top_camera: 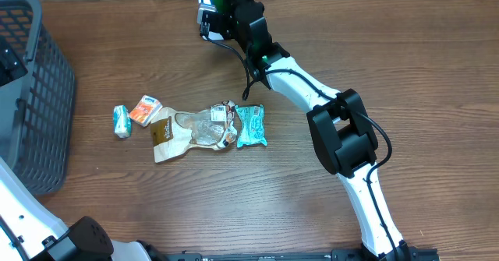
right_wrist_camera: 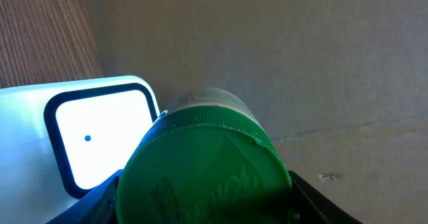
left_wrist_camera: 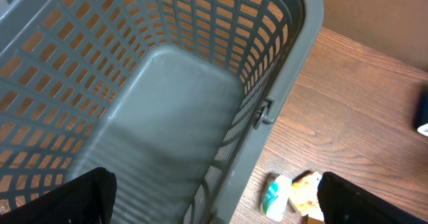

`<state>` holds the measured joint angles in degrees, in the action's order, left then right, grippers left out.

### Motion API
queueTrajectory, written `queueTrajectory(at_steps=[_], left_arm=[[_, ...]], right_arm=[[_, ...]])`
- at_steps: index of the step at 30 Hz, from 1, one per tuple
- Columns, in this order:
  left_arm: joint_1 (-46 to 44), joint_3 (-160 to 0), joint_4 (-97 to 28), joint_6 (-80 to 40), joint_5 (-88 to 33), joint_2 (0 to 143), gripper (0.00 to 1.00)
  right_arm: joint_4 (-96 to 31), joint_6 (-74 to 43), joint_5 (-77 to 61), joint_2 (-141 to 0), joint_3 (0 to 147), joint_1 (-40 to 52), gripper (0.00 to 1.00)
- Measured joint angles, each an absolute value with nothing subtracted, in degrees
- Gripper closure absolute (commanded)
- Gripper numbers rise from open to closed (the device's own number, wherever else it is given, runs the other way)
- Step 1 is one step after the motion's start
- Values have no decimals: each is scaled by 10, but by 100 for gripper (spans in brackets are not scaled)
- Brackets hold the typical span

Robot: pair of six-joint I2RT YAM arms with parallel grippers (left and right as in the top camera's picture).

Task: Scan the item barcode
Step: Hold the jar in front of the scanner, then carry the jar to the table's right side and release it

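The right gripper [right_wrist_camera: 207, 214] is seen partly closed around a jar [right_wrist_camera: 204, 170] with a green lid. The jar is held at the far edge of the table [top_camera: 405, 66], just beside the lit window of the white scanner [right_wrist_camera: 100, 137]. The left gripper [left_wrist_camera: 214, 207] is held wide open and empty above the grey basket [left_wrist_camera: 294, 23]. Small packets [top_camera: 251, 126] are seen lying in the middle of the table.
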<state>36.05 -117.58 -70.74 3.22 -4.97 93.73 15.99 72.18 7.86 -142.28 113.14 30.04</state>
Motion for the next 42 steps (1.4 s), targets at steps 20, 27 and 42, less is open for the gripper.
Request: queueTrajectory(at_steps=[20, 27, 42], left_arm=[[361, -1176, -707, 32, -50, 937, 0], [361, -1176, -707, 32, -50, 937, 0], [361, -1176, -707, 32, -50, 938, 0]], right_arm=[[-209, 170, -60, -1202, 1131, 296, 58], [-569, 68, -159, -1071, 1150, 236, 57], [-659, 45, -12, -1121, 945, 90, 66]])
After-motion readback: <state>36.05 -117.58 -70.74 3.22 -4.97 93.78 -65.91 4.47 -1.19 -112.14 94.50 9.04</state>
